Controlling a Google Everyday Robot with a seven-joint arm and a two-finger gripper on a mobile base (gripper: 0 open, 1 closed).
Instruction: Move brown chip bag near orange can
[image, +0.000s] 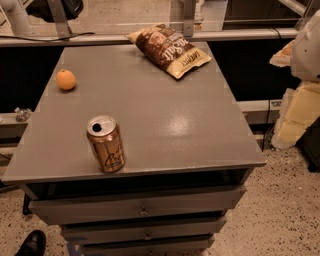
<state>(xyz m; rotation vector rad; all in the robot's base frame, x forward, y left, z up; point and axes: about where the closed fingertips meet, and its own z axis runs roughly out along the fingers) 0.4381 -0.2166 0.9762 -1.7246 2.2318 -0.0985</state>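
The brown chip bag (170, 49) lies flat at the far edge of the grey cabinet top (165, 115), right of centre, with its pale yellow ends and white lettering showing. The orange can (106, 144) stands upright near the front left edge, its silver top open. The bag and the can are far apart, on a diagonal across the top. My gripper (306, 47) shows only as pale white and cream parts at the right edge of the view, beyond the cabinet's right side and away from both objects. It holds nothing that I can see.
A small round orange fruit (66, 79) sits near the cabinet top's left edge. Drawers (142, 210) are below the front edge. A rail (100, 39) runs behind the cabinet. A black shoe (32, 244) is on the speckled floor at bottom left.
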